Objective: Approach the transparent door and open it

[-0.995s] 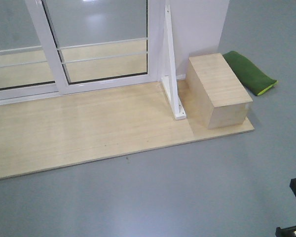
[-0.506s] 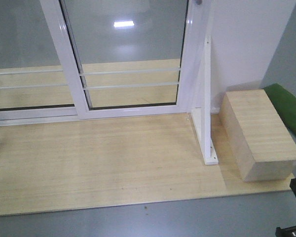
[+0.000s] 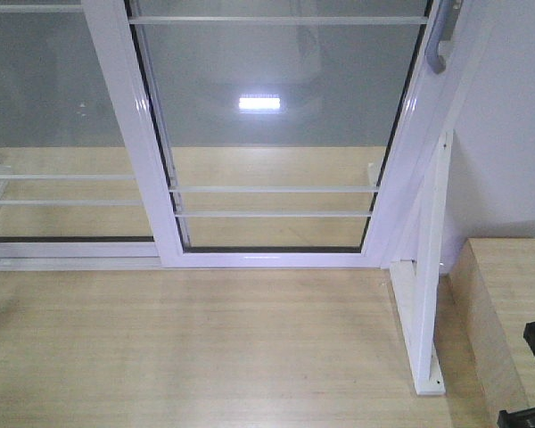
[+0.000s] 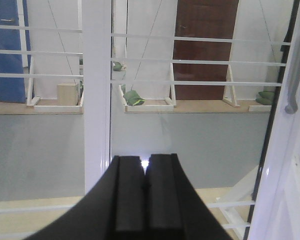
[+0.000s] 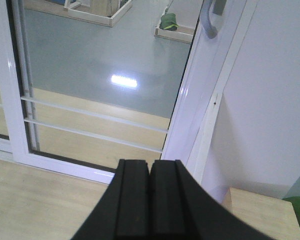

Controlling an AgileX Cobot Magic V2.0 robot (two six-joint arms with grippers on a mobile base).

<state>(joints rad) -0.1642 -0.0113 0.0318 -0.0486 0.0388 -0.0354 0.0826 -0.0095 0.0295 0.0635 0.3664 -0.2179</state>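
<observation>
Close to the transparent door [image 3: 276, 116], its grey handle [image 3: 436, 52] at upper right.
Left gripper [image 4: 145, 169] and right gripper [image 5: 150, 170] both had fingers pressed together, empty.

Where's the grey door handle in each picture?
Front view: handle in the top right corner.
Left wrist view: handle at the right edge, upper half.
Right wrist view: handle at the top edge, right of middle.
Shared landmark: the thin white bars, left of the handle.
</observation>
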